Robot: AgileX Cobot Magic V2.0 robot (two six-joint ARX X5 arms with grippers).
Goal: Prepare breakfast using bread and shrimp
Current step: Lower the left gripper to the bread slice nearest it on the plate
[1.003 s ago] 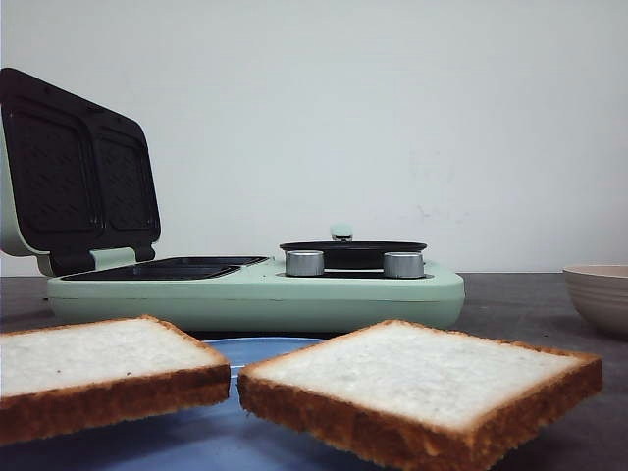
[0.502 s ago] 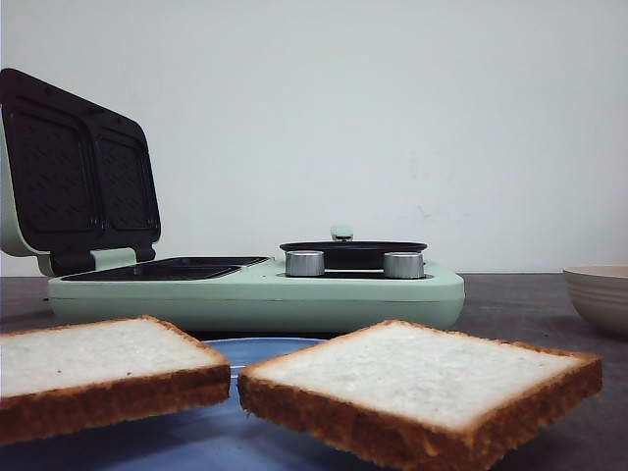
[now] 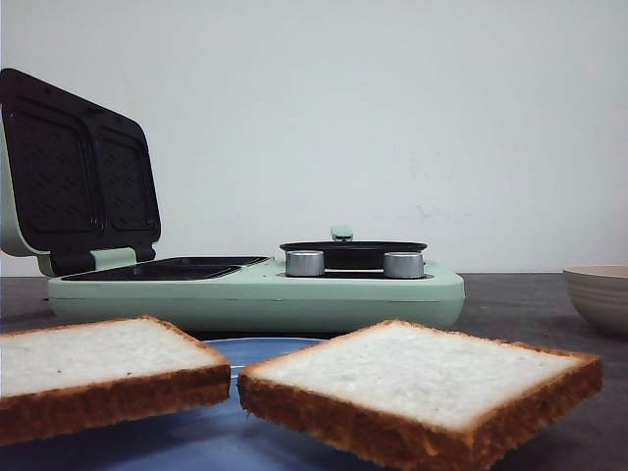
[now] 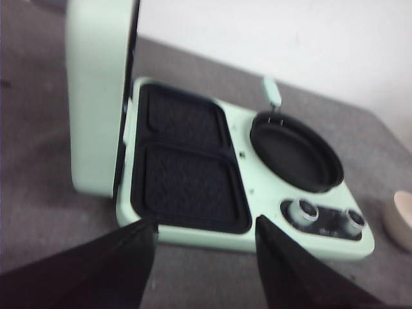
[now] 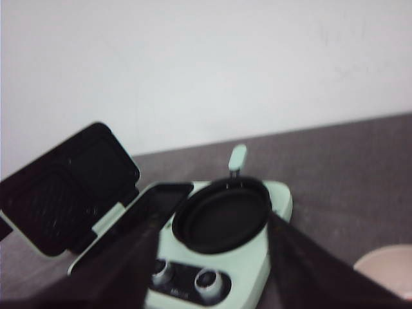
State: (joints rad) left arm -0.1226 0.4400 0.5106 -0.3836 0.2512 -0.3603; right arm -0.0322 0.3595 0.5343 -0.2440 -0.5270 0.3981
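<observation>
Two slices of bread sit on a blue plate [image 3: 257, 345] at the near edge of the bench: the left slice [image 3: 103, 355] and the right slice [image 3: 417, 373], side by side with a narrow gap between them, each overhanging the plate's rim. Behind them, toward the middle of the bench, stands a pale green breakfast maker [image 3: 255, 289] with its lid [image 3: 78, 167] raised on the left, two dark sandwich wells [image 4: 187, 174] bare, a small round pan [image 4: 296, 151] on its right half and two silver knobs [image 3: 304, 262] at the front. A pale bowl [image 3: 599, 292] rests at the right edge of the bench.

The left gripper [image 4: 203, 264] hangs above the maker with its jaws spread wide and nothing between them; the right gripper [image 5: 212, 264] likewise stands wide and empty over the pan side.

The bread looks light, soft and easily crushed, its crumb porous and its crust firmer. A gentle pinch across the overhanging crust edge seems the safest hold, since squeezing the middle would likely dent or tear it
</observation>
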